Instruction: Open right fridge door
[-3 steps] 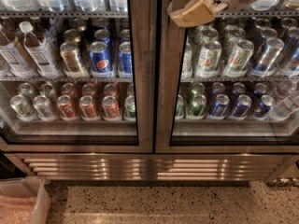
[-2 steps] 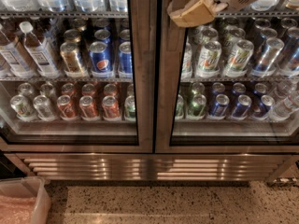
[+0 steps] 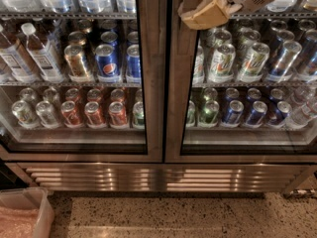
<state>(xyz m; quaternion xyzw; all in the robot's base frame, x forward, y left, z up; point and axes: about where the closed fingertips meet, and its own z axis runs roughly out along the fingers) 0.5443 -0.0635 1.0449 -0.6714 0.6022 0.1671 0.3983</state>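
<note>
My gripper (image 3: 204, 13) is up at the top of the view, in front of the right fridge door (image 3: 242, 88). Its tan tip lies over the door's steel upright on the hinge-free inner side, just right of the dark seam between the two doors. The white rounded body behind it reaches off toward the top right. Whether my gripper is spread or pressed together I cannot tell from here, and I cannot tell whether it touches the steel or only hangs before it.

The right fridge door fills the right half of the view. It sits flush with the left door (image 3: 79, 88), and the seam between them is narrow and even. Through its glass I see green-and-white cans (image 3: 223, 61) on the upper shelf. On the shelf below, a few green cans (image 3: 208, 111) stand nearest the frame, with blue cans (image 3: 250, 111) to their right.

Behind the left door are bottles (image 3: 29, 53) at the far left and Pepsi cans (image 3: 106, 63) beside them, with red cans (image 3: 94, 114) on the shelf underneath.

A slatted steel grille (image 3: 158, 178) runs under both doors. Below it is speckled floor (image 3: 173, 217), and a pale plastic bin (image 3: 42, 202) stands in the lower left corner.
</note>
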